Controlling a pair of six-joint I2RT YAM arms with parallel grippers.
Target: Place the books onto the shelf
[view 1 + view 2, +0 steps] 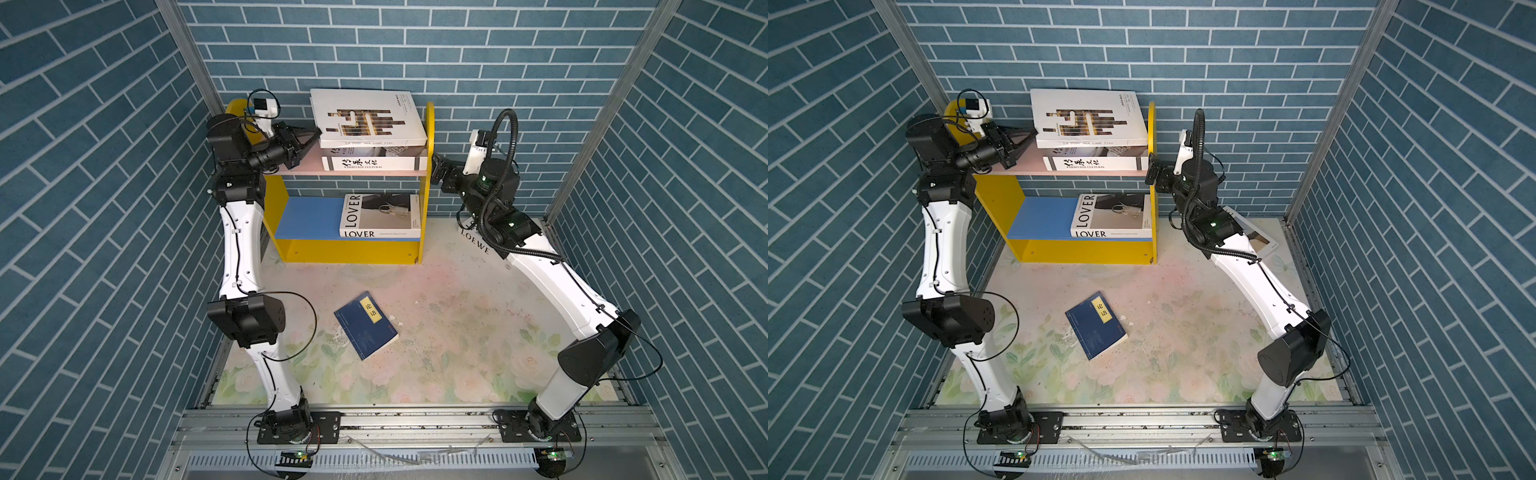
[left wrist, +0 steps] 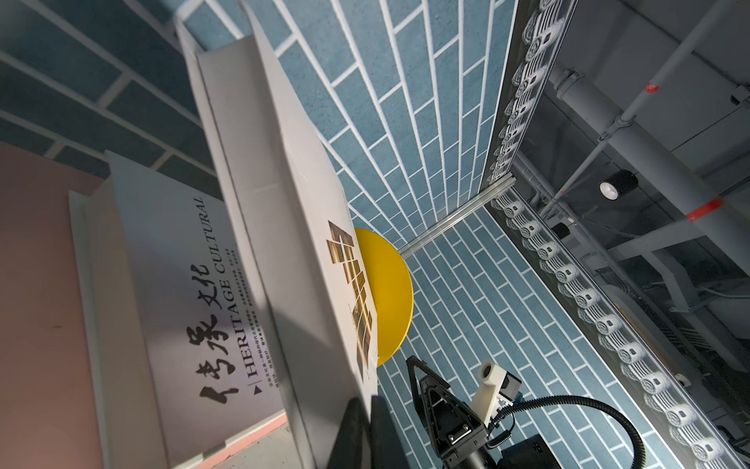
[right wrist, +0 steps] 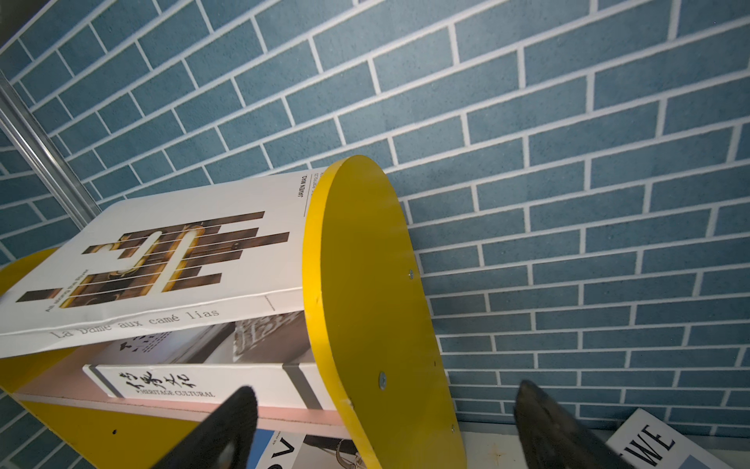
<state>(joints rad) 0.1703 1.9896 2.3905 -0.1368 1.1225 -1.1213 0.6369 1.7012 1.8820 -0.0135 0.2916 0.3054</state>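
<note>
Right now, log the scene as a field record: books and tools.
Brown-bar book: tilted on the Heritage Cultural book
Heritage Cultural book: flat on pink upper board
LOVER book: flat on blue lower board
Navy book: on the table, before the shelf
LOEWE book: on the table right of shelf, mostly under right arm
Left tool: shut, tips at brown-bar book's left edge
Right tool: open, outside shelf's right panel
Off shelf: two books

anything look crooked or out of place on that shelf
Yes: the top book on the pink board sits tilted, not flat on the Heritage book beneath; a wedge-shaped gap shows between them. The left gripper is at its corner.
</note>
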